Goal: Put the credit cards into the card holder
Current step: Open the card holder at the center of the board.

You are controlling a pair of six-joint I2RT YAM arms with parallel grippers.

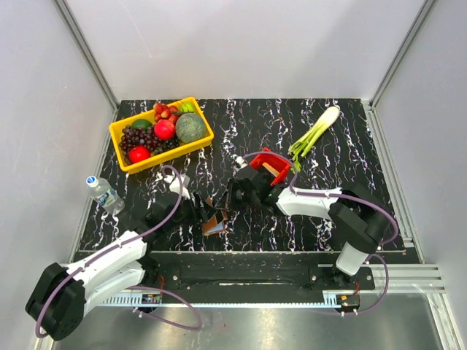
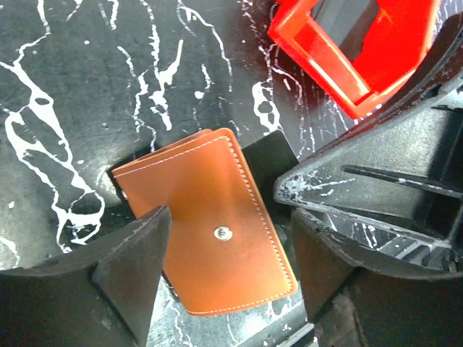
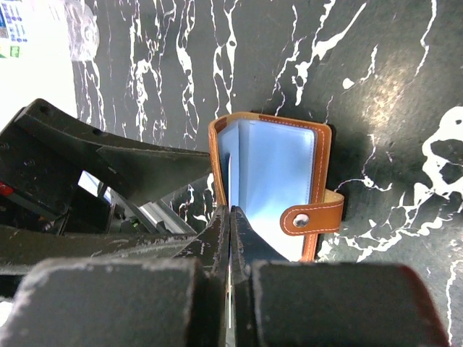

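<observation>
— Which step is this?

— Insertion, I judge. The right gripper (image 3: pixel 230 214) has its fingers pressed together on what looks like a thin pale plastic card (image 3: pixel 231 188), seen edge-on. The card's far end reaches just past the fingertips, at the mouth of the small brown leather folding card holder (image 3: pixel 271 170). The holder is open, with its pale blue pockets facing those fingers.

— And the left gripper (image 2: pixel 230 220)?

— Its fingers stand well apart, one on either side of the holder's stitched back. Whether the pads press it, I cannot tell. A red plastic bin (image 2: pixel 329 61) sits beyond them.

— Next?

— Probably pushing the card straight ahead into a blue pocket while the holder is kept steady. A skewed edge could catch the leather lip.
</observation>
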